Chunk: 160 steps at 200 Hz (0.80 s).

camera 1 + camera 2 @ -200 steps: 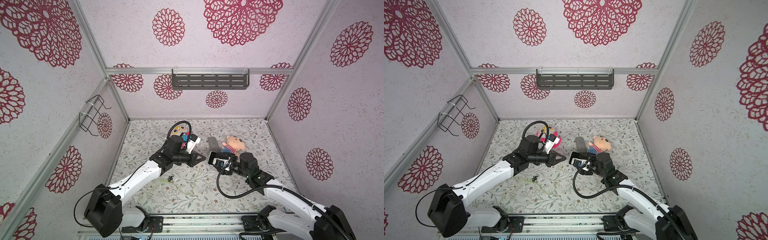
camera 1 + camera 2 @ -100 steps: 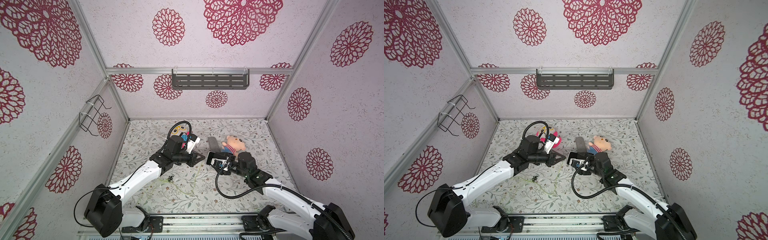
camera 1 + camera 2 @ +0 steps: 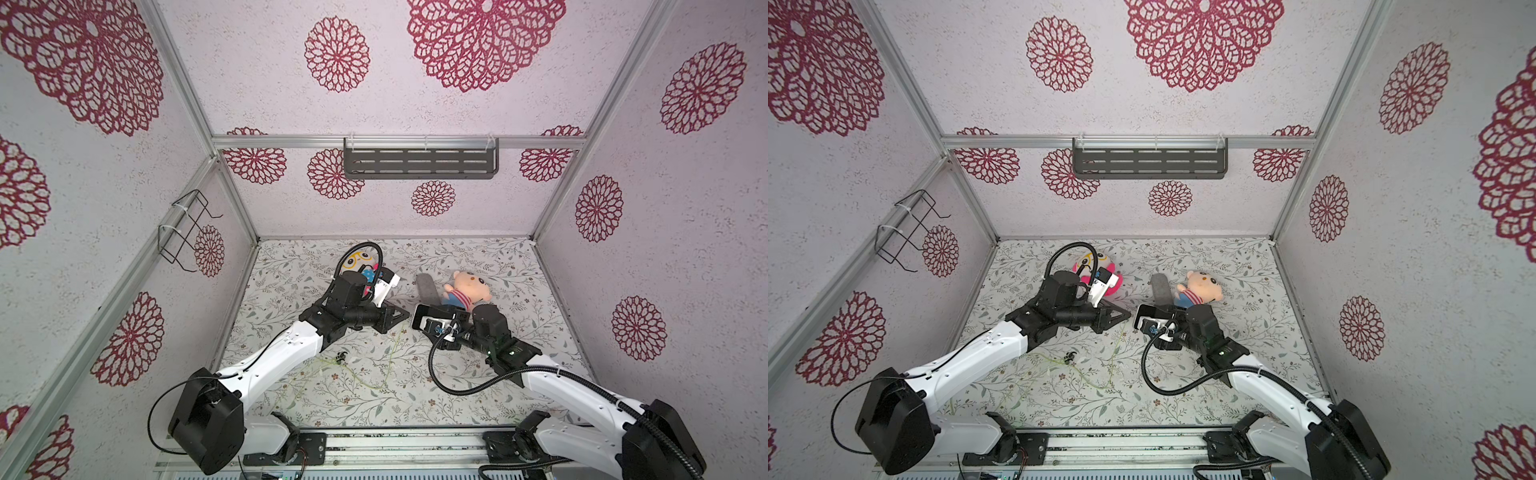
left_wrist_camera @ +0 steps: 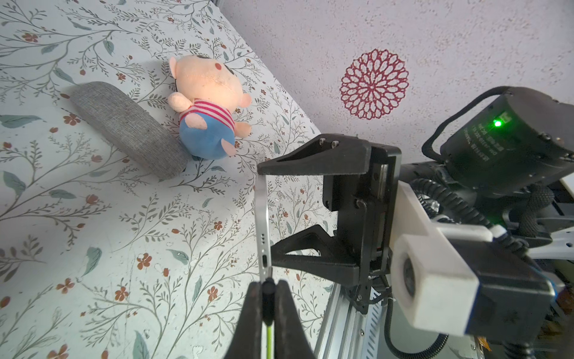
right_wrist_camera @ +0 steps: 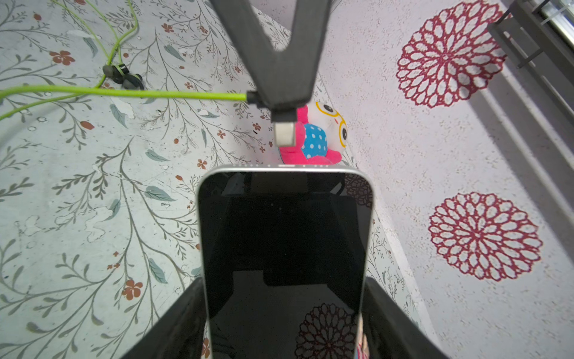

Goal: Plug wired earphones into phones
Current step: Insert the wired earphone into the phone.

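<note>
My right gripper (image 5: 284,310) is shut on the phone (image 5: 284,248), a black glossy slab gripped across its width and held above the table in both top views (image 3: 420,318) (image 3: 1142,318). Facing the phone's end, my left gripper (image 4: 268,284) is shut on the earphones' dark plug (image 4: 268,289). The plug's pale metal tip (image 5: 285,133) points at the phone's port edge (image 4: 264,259), with a small gap between them. The yellow-green cable (image 5: 155,93) trails back to the earbuds (image 3: 341,356) lying on the table.
A grey oblong pad (image 3: 428,291) and a pig plush (image 3: 467,289) lie just behind the right gripper. A pink owl plush (image 3: 361,266) sits behind the left arm. A dark shelf (image 3: 419,162) hangs on the rear wall and a wire rack (image 3: 185,228) on the left wall.
My right gripper has carried the phone slightly toward the left gripper. The left arm has stayed still.
</note>
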{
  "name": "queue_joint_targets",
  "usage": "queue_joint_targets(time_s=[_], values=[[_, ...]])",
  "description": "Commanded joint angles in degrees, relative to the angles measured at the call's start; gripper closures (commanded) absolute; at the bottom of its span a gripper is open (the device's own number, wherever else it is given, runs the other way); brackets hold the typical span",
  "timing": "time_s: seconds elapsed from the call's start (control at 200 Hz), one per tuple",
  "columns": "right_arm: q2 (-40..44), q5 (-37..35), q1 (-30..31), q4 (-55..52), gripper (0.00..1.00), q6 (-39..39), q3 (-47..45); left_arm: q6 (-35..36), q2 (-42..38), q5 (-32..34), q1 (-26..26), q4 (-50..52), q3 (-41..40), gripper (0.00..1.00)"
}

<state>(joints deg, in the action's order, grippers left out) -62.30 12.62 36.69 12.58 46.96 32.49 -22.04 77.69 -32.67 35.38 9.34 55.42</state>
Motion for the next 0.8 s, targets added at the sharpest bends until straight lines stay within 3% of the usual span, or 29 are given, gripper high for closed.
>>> queue_joint_targets(time_s=[0.0, 0.796], values=[[0.8, 0.5, 0.4, 4.2, 0.35, 0.1, 3.3, 0.9, -0.1, -0.1, 0.5, 0.3, 1.3, 1.0], [2.0, 0.1, 1.1, 4.0, 0.35, 0.3, 3.1, 2.2, 1.1, 1.5, 1.2, 2.1, 1.8, 1.0]])
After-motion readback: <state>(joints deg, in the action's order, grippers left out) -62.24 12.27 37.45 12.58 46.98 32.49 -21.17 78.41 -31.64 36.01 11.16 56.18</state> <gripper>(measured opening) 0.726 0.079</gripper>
